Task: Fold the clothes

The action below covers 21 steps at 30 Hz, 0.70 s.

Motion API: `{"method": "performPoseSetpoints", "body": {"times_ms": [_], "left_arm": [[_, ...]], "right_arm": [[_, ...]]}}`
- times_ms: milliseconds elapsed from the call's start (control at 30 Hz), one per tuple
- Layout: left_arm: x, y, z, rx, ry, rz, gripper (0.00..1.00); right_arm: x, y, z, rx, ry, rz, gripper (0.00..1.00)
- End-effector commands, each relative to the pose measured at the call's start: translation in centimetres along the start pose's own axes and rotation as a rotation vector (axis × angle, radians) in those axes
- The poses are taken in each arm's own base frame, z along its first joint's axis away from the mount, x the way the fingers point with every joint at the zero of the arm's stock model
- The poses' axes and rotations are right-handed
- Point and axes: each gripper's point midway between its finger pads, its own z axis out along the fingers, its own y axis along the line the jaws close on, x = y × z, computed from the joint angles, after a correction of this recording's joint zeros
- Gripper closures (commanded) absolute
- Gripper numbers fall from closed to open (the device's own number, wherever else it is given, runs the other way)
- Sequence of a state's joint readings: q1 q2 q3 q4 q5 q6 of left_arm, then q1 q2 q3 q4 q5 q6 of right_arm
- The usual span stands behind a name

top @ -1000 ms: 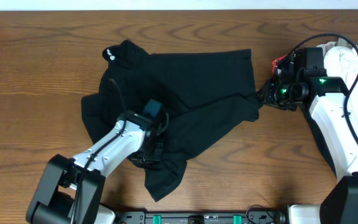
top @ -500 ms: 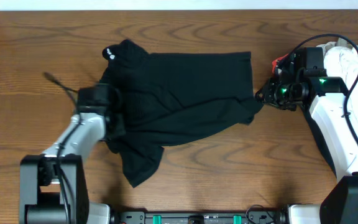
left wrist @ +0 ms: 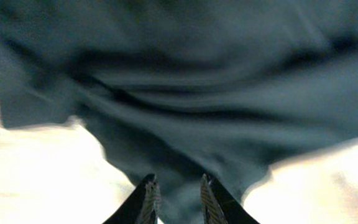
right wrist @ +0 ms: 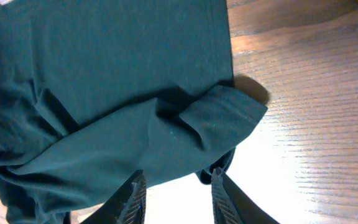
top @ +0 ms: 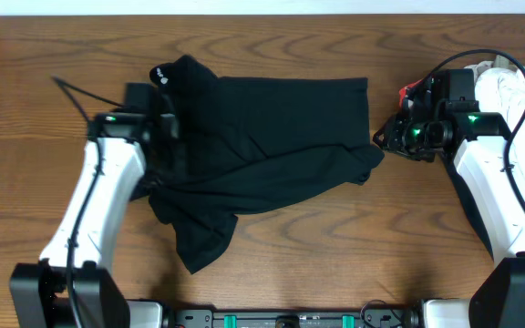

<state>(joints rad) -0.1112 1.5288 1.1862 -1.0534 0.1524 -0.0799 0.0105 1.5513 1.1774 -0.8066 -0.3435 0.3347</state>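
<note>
I see the left gripper (left wrist: pixel 176 190) at the left edge of the shirt (top: pixel 281 128); I cannot tell its grip. The right gripper (right wrist: pixel 178 186) is released beside the opposite corner.

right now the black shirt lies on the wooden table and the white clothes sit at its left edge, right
No: the overhead view shows the white clothes at its right edge. The black shirt does lie on the wooden table.

left tool (left wrist: pixel 176 182): jaws slightly parted, arm stretched forward | right tool (right wrist: pixel 178 179): jaws apart, pointing left
</note>
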Motion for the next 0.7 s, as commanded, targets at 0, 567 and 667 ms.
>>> {"method": "performPoseSetpoints", "body": {"times_ms": [0, 567, 667], "left_arm": [[2.3, -3.4, 0.4, 0.034, 0.063, 0.115, 0.75], [10.5, -7.7, 9.7, -0.102, 0.108, 0.321, 0.78], [10.1, -7.8, 9.9, -0.095, 0.097, 0.368, 0.73]], "right_arm": [[-0.7, 0.2, -0.4, -0.005, -0.019, 0.005, 0.66], [-0.9, -0.1, -0.4, 0.012, -0.029, 0.004, 0.64], [-0.9, 0.0, -0.4, 0.011, -0.028, 0.004, 0.64]]}}
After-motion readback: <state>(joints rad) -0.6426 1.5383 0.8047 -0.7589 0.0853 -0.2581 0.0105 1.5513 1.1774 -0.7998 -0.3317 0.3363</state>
